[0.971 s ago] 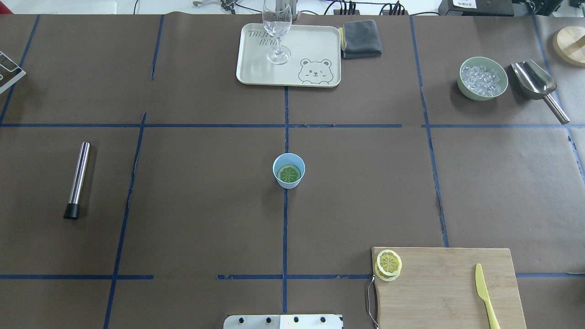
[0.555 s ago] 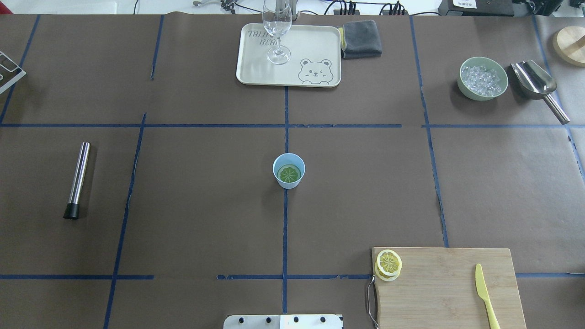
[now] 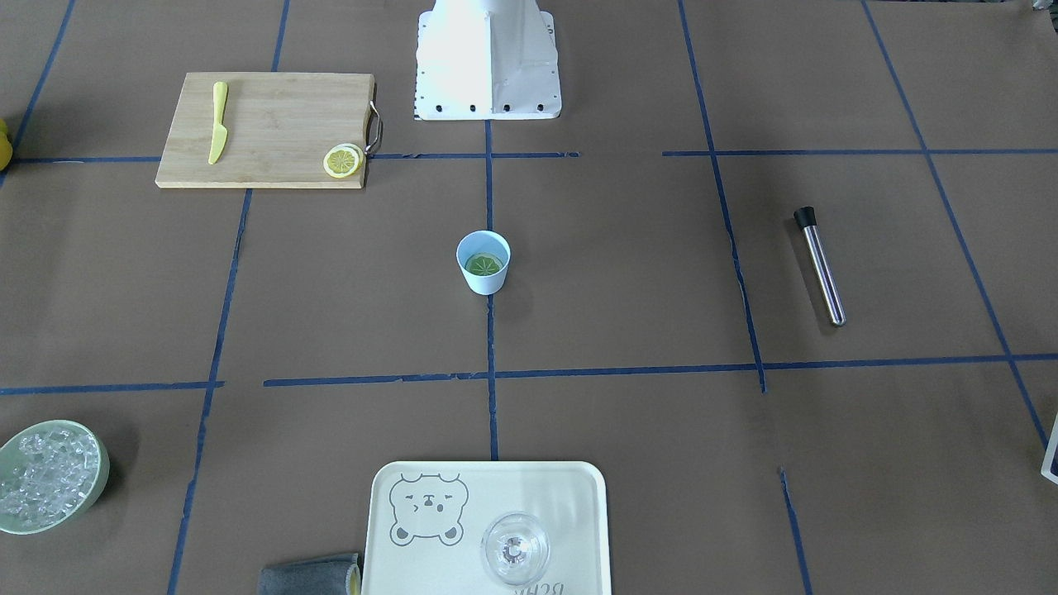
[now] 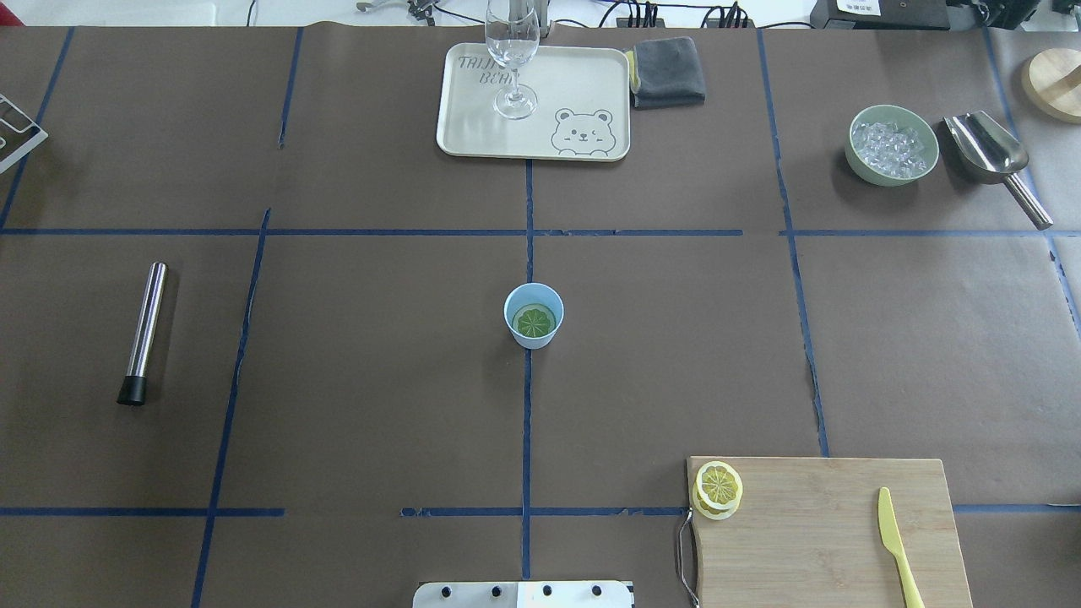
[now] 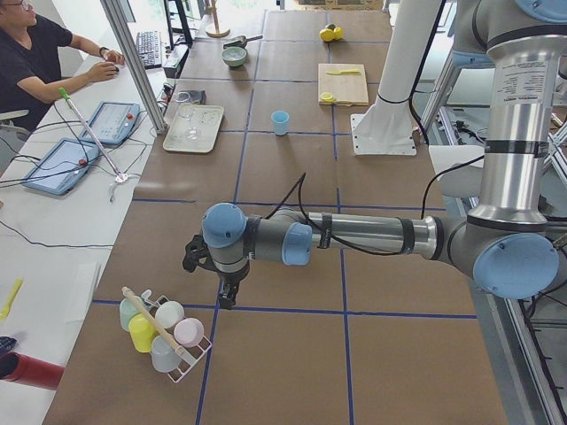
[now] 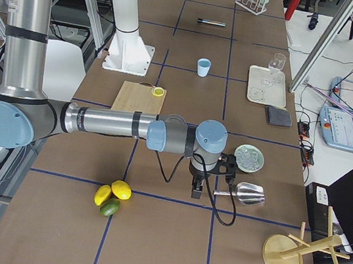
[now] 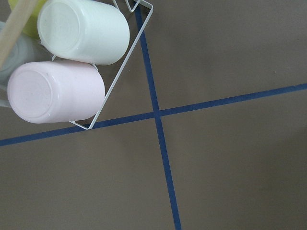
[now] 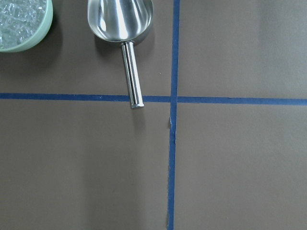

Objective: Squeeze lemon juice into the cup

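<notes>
The light-blue cup stands upright at the table's centre on a blue tape line. A lime slice lies flat inside it. Yellow lemon slices are stacked on the corner of the wooden cutting board. My left gripper hangs far off at the table's left end beside a cup rack. At the right end my right gripper hovers near the scoop. I cannot tell whether either one is open or shut.
A yellow knife lies on the board. At the back are a cream tray with a clear glass, a grey cloth and a green ice bowl. A steel rod lies left. A person sits beyond the table.
</notes>
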Robot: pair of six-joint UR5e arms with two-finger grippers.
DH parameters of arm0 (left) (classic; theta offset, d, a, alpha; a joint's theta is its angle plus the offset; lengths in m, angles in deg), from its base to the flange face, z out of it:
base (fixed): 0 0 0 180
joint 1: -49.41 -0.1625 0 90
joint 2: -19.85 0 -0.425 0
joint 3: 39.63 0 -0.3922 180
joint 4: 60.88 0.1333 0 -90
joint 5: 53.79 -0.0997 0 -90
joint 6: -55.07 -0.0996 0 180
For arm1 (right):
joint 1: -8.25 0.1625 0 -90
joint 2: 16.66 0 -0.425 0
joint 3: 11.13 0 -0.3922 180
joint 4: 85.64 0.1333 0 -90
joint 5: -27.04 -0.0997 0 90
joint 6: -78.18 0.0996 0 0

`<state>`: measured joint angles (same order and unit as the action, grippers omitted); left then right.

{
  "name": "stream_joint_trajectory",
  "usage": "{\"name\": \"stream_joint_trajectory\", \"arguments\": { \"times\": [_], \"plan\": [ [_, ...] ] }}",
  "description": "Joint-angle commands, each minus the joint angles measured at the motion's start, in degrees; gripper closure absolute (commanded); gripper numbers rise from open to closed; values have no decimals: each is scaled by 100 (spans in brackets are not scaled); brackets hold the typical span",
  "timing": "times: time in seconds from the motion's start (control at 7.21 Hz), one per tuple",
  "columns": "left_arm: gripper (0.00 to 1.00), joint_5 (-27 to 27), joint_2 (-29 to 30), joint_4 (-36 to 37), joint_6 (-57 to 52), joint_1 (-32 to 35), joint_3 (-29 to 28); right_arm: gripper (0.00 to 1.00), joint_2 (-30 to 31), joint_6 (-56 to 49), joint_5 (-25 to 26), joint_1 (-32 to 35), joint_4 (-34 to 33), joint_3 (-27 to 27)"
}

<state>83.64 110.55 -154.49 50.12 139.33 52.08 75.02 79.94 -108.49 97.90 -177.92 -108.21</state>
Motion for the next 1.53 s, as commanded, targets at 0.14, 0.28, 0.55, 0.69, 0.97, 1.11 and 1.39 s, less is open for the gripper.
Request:
{"name": "stream_joint_trajectory", "arguments": {
  "times": [0.14, 0.28, 0.55, 0.69, 0.97, 1.11, 1.39],
  "plan": [
    [0, -6, -52, -17, 196, 0, -13, 0, 0, 0, 0, -9, 0, -4],
    [0, -14, -53, -17, 206, 0, -13, 0, 0, 9, 0, 0, 0, -4],
    [0, -6, -70, -17, 206, 0, -4, 0, 0, 9, 0, 0, 9, 5],
    [0, -6, -71, -26, 206, 0, -4, 0, 8, 9, 0, -9, 0, 5],
    [0, -6, -79, -26, 197, 0, -4, 0, 9, 9, 0, 0, 0, -4],
    [0, -6, -79, -26, 197, 0, -4, 0, 0, 9, 0, 0, 0, -4],
    [0, -6, -79, -34, 197, 0, 14, 0, -9, 9, -9, -9, 9, -21]
  ]
}}
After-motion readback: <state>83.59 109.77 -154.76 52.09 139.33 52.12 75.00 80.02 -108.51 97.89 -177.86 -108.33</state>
